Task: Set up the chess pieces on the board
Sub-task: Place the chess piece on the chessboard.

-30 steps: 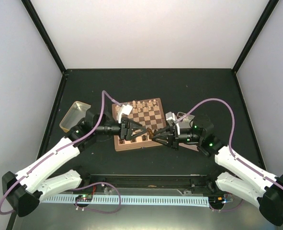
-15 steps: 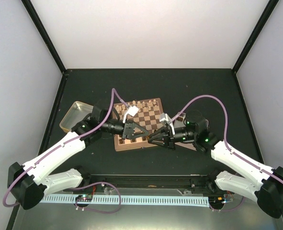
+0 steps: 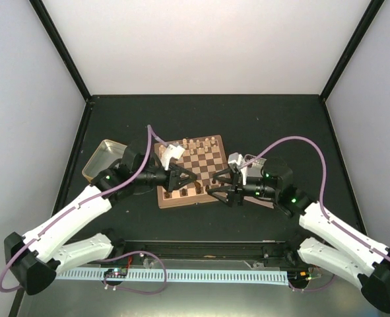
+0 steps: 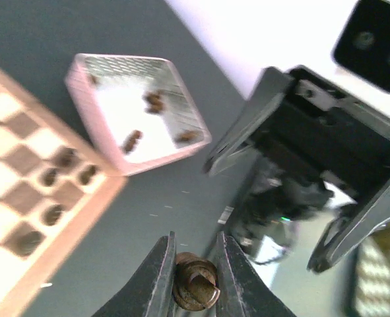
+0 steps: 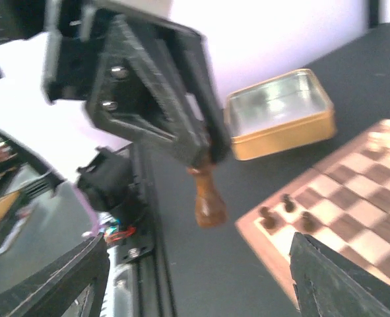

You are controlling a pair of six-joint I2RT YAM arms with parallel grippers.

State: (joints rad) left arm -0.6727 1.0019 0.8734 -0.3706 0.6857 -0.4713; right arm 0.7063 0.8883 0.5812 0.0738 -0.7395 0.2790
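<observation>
So the left gripper [image 4: 195,254] is clamped shut on a dark brown chess piece [image 5: 206,197], dangling it in the air just off the near edge of the board [image 3: 204,160], not over any square. The right gripper [image 3: 214,190] is right next to it with its fingers spread wide and nothing between them. Looks to me like a handoff between the arms, but that's my guess. Progress-wise I'd call it partway. There's a line of pale pieces [image 3: 198,142] along the far side of the board and a handful of dark ones [image 4: 53,214] standing near the close edge. The middle squares are bare. The pink-rimmed tray [image 4: 89,112] beside the board has a few dark pieces [image 4: 154,100] lying in it, so those need placing, plus the one in the air. The yellow tin [image 5: 280,132] off to the left looks empty, as far as I can see.
</observation>
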